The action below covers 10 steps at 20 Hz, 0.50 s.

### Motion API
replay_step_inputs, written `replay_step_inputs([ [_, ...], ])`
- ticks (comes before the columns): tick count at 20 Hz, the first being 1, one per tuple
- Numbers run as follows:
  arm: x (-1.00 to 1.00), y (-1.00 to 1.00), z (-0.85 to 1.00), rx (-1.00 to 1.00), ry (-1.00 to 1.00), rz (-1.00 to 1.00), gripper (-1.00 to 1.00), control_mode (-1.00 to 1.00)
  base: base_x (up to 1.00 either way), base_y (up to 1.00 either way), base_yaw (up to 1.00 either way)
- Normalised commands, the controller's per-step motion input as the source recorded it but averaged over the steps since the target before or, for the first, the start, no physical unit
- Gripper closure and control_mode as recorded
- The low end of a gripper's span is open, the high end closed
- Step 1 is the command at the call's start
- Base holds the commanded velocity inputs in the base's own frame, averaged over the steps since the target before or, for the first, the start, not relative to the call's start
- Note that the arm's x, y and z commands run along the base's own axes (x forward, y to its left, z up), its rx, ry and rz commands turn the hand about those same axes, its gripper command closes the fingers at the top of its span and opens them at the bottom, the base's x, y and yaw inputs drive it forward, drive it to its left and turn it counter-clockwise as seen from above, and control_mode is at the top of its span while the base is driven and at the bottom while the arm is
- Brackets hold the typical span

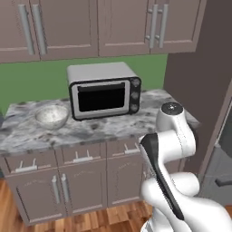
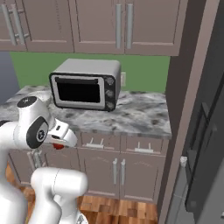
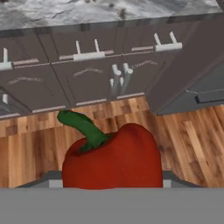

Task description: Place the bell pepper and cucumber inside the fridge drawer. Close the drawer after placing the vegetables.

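Although the gripper's fingertips are hiding behind the bell pepper (image 3: 111, 157), it is sitting squarely between them, apparently gripped. Its lower half is being cut off at the hand view's bottom edge.

Glossy red bell pepper (image 3: 111, 158), green stem tilted up-left, above the wooden floor.

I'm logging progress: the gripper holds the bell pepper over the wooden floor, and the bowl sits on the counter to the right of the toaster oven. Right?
Not quite: the bowl sits left of the toaster oven, as the left base view shows. The rest stands: the bell pepper is held over the wooden floor.
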Motion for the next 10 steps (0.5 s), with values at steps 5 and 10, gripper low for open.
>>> replay_step_inputs([
  [5,0.0,0.0,0.0,0.0,0.0,0.0,1.0,1.0,-1.0,-0.03,-0.18],
  [10,0.0,0.0,0.0,0.0,0.0,0.0,1.0,1.0,-0.99,-0.5,-0.38],
])
